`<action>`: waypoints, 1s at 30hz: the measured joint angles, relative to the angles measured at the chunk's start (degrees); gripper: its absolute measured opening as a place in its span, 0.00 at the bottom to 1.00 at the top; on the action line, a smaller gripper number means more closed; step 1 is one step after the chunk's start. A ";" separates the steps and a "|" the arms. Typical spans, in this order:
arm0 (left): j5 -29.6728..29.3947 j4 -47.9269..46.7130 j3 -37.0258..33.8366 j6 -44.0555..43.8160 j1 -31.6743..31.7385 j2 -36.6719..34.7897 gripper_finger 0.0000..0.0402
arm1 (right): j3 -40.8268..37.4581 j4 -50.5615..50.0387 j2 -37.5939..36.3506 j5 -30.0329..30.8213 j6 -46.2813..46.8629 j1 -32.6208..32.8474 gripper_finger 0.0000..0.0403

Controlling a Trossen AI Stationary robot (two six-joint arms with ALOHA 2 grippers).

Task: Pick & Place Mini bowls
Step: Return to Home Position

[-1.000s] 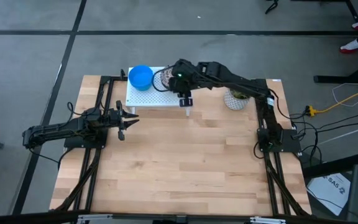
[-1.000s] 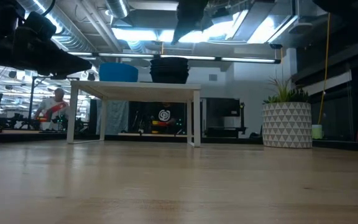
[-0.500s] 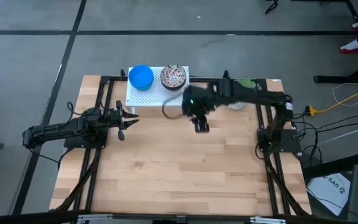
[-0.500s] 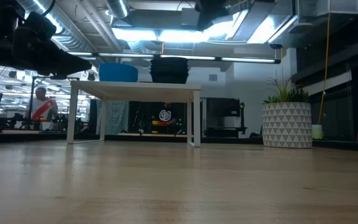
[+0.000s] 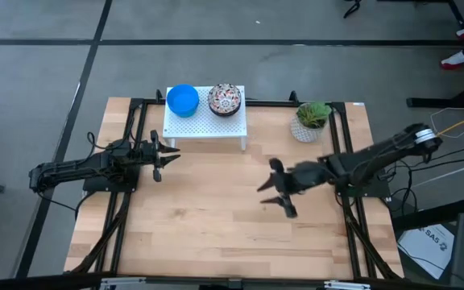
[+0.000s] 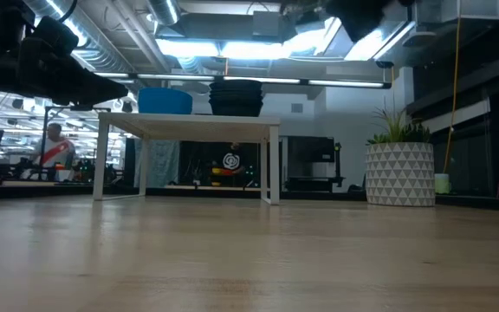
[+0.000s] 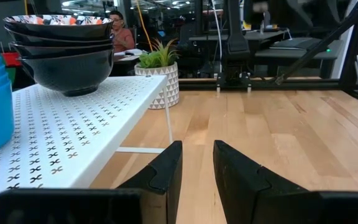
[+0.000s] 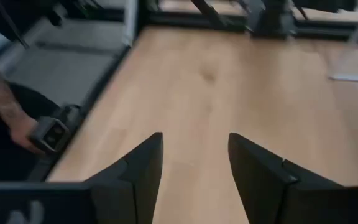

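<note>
The right claw [image 8: 196, 140] hung partly open, empty, above the desk [image 5: 216, 234]; the left claw [image 7: 197, 148], barely parted and empty, faced the shelf [image 5: 208, 125] bearing blue bowls [image 5: 182, 98] and patterned bowls [image 5: 224, 99].

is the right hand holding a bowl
No, the right hand is open, with only the table showing in its gap.
</note>
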 joint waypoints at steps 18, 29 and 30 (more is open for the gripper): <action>0.02 0.00 -0.02 0.00 0.02 0.00 0.21 | -48.46 69.31 -3.91 3.54 5.86 8.02 0.45; 0.01 -0.25 -0.01 -0.02 0.02 0.05 0.21 | -51.38 57.69 -12.95 5.29 -4.72 5.69 0.45; 0.00 -0.10 -0.02 0.00 0.02 0.07 0.21 | -51.38 55.16 -14.83 6.39 -6.31 5.19 0.45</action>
